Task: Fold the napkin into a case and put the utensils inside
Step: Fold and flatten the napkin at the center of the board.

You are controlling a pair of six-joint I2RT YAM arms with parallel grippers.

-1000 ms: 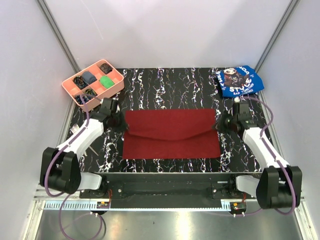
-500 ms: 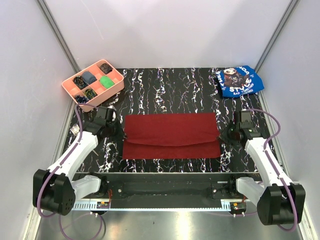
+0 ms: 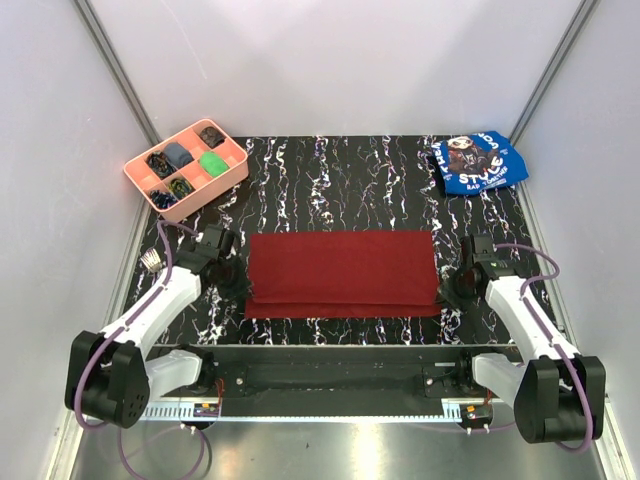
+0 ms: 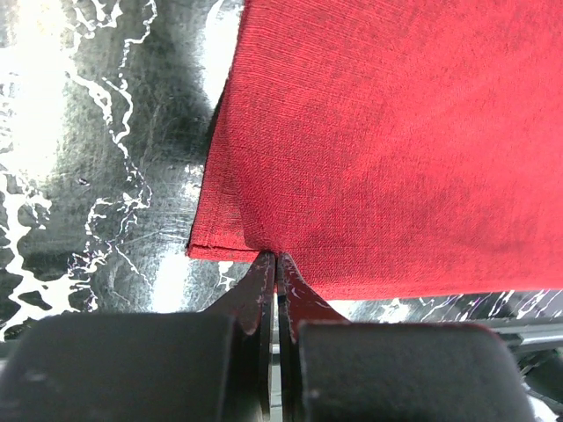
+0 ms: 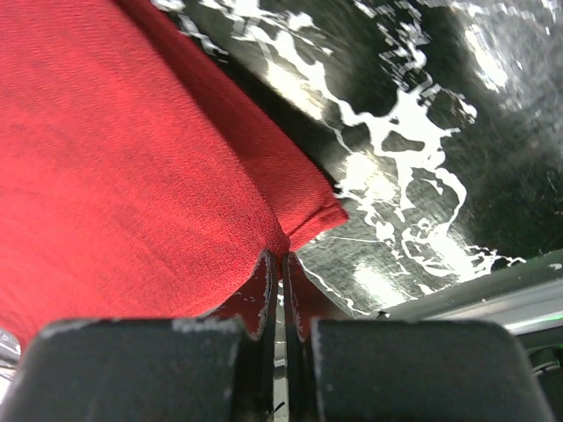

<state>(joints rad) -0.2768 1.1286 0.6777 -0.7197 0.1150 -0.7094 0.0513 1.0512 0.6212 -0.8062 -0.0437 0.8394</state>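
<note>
Maroon napkin point(image 3: 342, 272) lies mid-worktop point(image 3: 340, 180) as a wide two-layer rectangle, the under layer peeking out at 6 o'clock. Jaws clamped on it: left pincer point(image 4: 275, 257) at the 8 o'clock corner, right pincer point(image 5: 281, 257) at 4 o'clock. Silver utensils point(image 3: 151, 261) at 9 o'clock are indistinct, part-hidden by the left arm.

Matt woven cloth napkin point(image 4: 396, 149) on a glossy, perhaps laminate table point(image 4: 106, 132).

right hand point(image 5: 275, 261) pinching napkin point(image 5: 132, 158) corner, marbled table point(image 5: 457, 105)
</note>
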